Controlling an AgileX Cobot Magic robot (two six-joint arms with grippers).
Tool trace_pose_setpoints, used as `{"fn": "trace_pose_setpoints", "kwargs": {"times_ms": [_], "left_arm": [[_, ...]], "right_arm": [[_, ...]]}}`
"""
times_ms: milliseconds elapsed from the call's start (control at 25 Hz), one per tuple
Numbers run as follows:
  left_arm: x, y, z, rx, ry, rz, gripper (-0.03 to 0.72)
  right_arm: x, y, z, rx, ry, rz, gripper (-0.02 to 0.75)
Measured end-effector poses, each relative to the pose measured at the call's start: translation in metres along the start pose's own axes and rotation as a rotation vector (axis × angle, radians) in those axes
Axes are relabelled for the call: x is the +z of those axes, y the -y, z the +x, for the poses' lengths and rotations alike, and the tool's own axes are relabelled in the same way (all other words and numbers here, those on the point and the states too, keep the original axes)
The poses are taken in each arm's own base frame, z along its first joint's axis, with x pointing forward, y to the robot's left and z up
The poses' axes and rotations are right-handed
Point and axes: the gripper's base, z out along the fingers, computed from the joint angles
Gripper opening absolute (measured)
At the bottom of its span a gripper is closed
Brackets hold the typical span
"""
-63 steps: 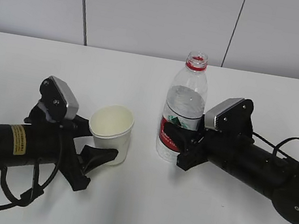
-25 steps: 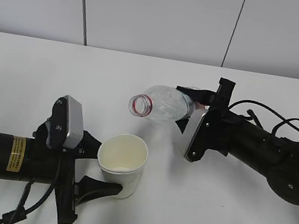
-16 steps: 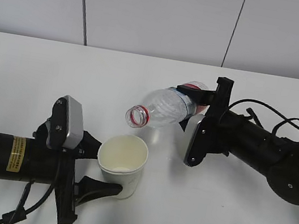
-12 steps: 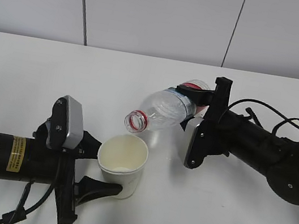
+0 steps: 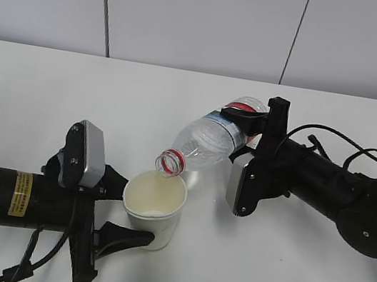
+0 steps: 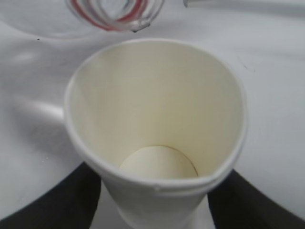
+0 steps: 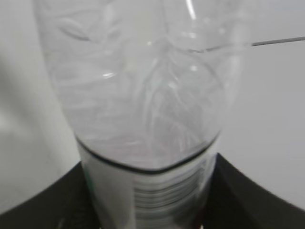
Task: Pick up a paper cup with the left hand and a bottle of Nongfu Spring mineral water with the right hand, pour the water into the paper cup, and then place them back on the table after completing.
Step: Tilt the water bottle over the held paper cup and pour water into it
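Observation:
My left gripper (image 5: 132, 224), on the arm with the yellow sticker, is shut on the white paper cup (image 5: 153, 206) and holds it upright low over the table (image 5: 282, 272). In the left wrist view the cup (image 6: 157, 124) fills the frame between the two black fingers (image 6: 52, 200); its inside looks dry. My right gripper (image 5: 248, 133) is shut on the clear Nongfu Spring bottle (image 5: 206, 140), tilted mouth down to the left. Its open red-ringed mouth (image 5: 169, 162) is just above the cup's far rim. In the right wrist view the bottle (image 7: 143, 100) sits between the fingers (image 7: 43, 200). No water stream shows.
A grey panelled wall (image 5: 194, 19) runs behind the table's far edge. Loose black cables (image 5: 346, 149) trail from the right arm, and a cable loop (image 5: 9, 263) hangs under the left arm at the front edge.
The right gripper has tipped the bottle further, and its mouth has dropped down and left to just over the cup's rim. The left gripper and cup have stayed still over the last second.

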Motion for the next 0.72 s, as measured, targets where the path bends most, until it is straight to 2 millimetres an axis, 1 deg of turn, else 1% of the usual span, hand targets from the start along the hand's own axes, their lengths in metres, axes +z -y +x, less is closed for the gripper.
{"fn": "trace_pose_setpoints", "kwargs": {"times_ms": [360,720], "left_arm": [[0.0,0.0,0.0,0.0,0.0,0.0,0.433],[0.0,-0.0012,0.0004,-0.008,-0.004,-0.013,0.433]], "right_arm": [[0.007,0.009,0.0028,-0.027,0.001,0.033,0.386],[0.0077,0.0099,0.0031,-0.087,0.0,0.036,0.386]]}}
